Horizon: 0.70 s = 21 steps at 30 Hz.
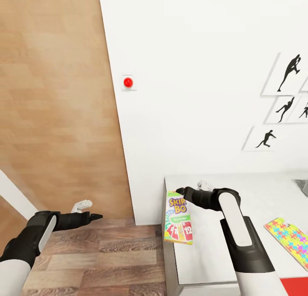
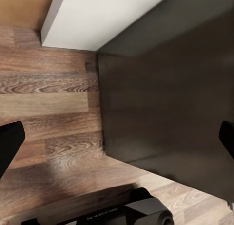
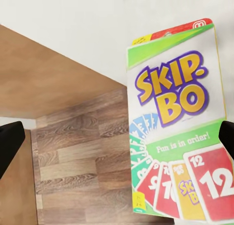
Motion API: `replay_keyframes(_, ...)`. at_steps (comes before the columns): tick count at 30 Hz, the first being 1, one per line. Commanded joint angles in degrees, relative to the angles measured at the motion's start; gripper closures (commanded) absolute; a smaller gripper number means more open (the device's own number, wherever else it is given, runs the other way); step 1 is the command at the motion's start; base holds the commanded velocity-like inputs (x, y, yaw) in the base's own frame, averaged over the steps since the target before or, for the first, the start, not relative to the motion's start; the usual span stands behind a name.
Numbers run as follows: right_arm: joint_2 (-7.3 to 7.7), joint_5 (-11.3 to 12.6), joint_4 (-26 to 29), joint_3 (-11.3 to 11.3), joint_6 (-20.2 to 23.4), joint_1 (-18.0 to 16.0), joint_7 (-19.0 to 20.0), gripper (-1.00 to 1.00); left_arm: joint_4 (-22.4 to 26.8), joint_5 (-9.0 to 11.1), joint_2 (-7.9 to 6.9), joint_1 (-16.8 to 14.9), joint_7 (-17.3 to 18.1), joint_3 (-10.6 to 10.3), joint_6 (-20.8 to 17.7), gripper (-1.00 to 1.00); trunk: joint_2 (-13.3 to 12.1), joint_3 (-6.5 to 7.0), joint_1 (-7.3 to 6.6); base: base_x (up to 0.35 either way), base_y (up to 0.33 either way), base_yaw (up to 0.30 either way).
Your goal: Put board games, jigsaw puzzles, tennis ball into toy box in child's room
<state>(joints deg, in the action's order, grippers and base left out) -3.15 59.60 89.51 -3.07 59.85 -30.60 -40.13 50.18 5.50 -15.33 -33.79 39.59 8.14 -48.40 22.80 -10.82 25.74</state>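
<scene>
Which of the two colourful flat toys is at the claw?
The Skip-Bo board game, lying on the table at the right claw, jutting a little over the table edge; the jigsaw puzzle lies flat, apart.

Left arm: white forearm, black wrist, reaching forward and low at the left; left hand (image 1: 95, 217) with fingers level, pointing right, spread apart, holding nothing. Right arm: white forearm rising from the near right, bent at the black wrist; right hand (image 1: 180, 190) pointing left, its fingers apart
</scene>
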Motion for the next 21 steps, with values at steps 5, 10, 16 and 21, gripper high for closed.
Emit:
replay_keyframes(5,-0.01,0.58,0.05,0.0,0.15,-0.06,-0.57,-1.0,0.12,0.5,-0.32,-0.05,-0.13,0.04,-0.52,-1.0,0.11,0.36,0.04,0.0,0.0,0.0)
replay_keyframes(10,-0.01,0.6,0.07,0.0,0.15,-0.04,-0.56,-1.0,0.31,0.48,-0.49,-0.1,-0.13,0.04,-0.59,-1.0,0.11,0.83,0.04,0.0,0.0,0.0)
replay_keyframes(16,-0.01,0.53,0.12,0.03,0.15,-0.03,-0.55,-1.0,0.59,0.49,-0.93,-0.13,-0.02,0.04,-0.66,-1.0,0.11,1.4,0.04,0.0,0.0,0.0)
replay_keyframes(21,-0.01,0.62,0.18,0.0,0.15,-0.03,-0.5,-1.0,0.69,0.55,-1.21,-0.13,1.82,0.04,-0.76,-1.0,0.11,1.87,0.04,0.0,0.0,0.0)
